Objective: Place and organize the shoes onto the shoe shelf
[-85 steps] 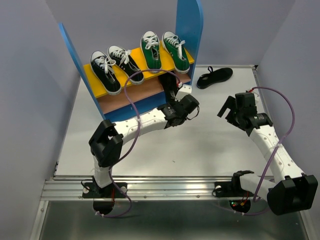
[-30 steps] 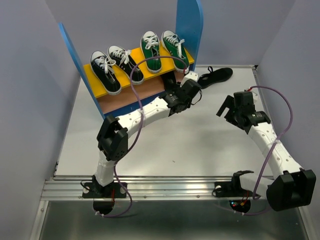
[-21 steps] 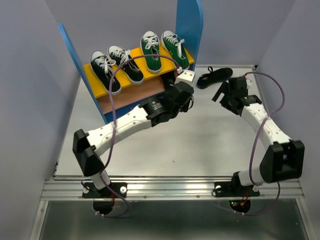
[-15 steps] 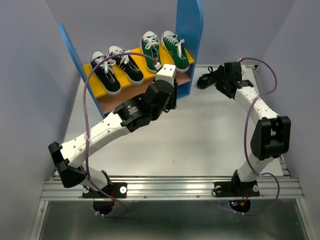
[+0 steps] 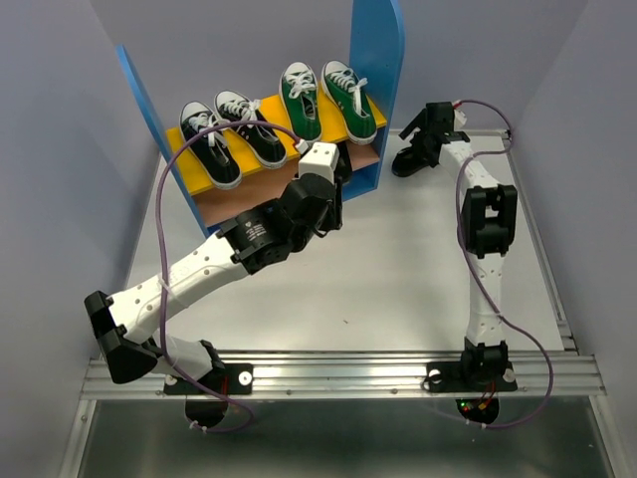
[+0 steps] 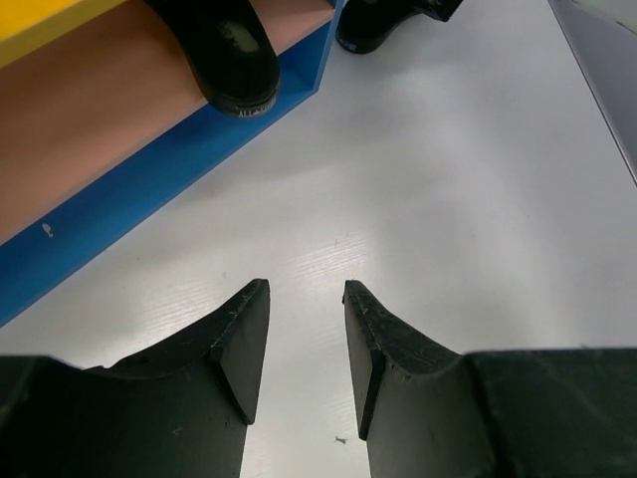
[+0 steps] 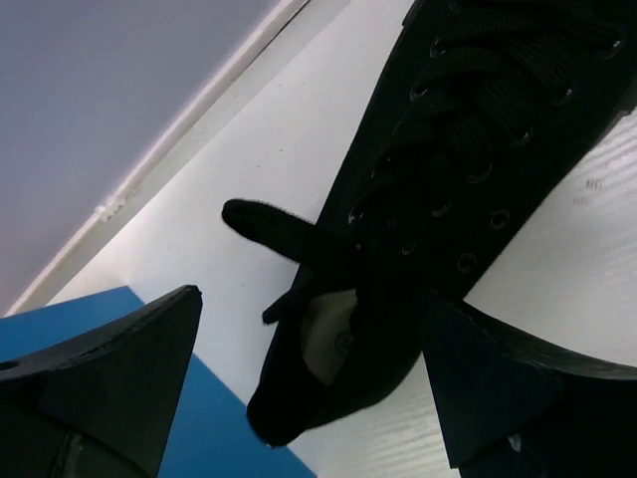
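The shoe shelf [image 5: 376,60] carries two black sneakers [image 5: 211,145] and two green sneakers [image 5: 300,100] on its yellow upper board. One all-black shoe [image 6: 234,60] sits on the pinkish-brown lower board [image 6: 100,129], heel at the front edge. My left gripper [image 5: 336,179] [image 6: 307,299] hovers open over bare table in front of that board, holding nothing. A second all-black shoe [image 5: 404,164] [image 7: 448,149] lies on the table right of the shelf. My right gripper [image 5: 418,137] [image 7: 314,383] is open, its fingers straddling that shoe's heel.
The shelf's blue right panel [image 7: 224,428] stands close to the shoe's heel and my right gripper. Grey walls enclose the table at the back and sides. A metal rail [image 5: 338,373] runs along the near edge by the arm bases.
The right arm has stretched far forward and brought its jaws down over the black shoe on the table, narrowing slightly. The left gripper has risen near the shelf's right end.
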You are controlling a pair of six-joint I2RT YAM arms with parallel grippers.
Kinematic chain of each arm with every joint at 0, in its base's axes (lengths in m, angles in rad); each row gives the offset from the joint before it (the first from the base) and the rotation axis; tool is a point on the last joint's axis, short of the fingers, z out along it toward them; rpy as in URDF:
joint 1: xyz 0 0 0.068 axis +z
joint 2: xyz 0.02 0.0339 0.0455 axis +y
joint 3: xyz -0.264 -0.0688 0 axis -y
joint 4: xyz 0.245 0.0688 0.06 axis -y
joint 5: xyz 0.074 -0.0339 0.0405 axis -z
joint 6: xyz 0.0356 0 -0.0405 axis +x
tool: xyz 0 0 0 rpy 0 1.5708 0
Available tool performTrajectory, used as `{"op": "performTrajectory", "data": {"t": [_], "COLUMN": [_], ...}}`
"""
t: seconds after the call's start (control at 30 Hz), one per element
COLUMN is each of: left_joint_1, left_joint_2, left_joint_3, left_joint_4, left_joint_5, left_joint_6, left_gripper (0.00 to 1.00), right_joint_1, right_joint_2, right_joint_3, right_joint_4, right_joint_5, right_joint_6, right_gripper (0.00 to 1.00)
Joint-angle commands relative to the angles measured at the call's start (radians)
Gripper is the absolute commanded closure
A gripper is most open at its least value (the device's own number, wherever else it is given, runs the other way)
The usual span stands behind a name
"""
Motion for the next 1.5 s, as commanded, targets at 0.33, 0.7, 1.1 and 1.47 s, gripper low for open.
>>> {"op": "performTrajectory", "data": {"t": [0.33,0.7,1.1,1.47], "left_joint_1": [0.001,0.001,0.001,0.011], "left_joint_2": [-0.039,-0.057,-0.061,-0.033], "left_joint_3": [-0.034,-0.052,-0.012,0.031], "left_joint_4": [0.029,0.029,0.021,0.033], "left_joint_5": [-0.005,-0.007,-0.051,-0.019], "left_joint_6": [-0.032,-0.04,-0.012,0.002], "left_gripper": [0.54,0.54,0.55,0.54], "right_joint_1": [-0.005,-0.005,-0.005,0.079], "right_joint_2": [0.06,0.034,-0.294,-0.838], "right_joint_3": [0.083,-0.004,-0.294,-1.053], "right_joint_4": [-0.057,-0.082,-0.021,0.113], "right_joint_5": [0.029,0.058,0.038,-0.144], "right_joint_6": [-0.045,-0.072,-0.138,-0.148], "right_gripper": [0.34,0.55,0.99,0.99]}}
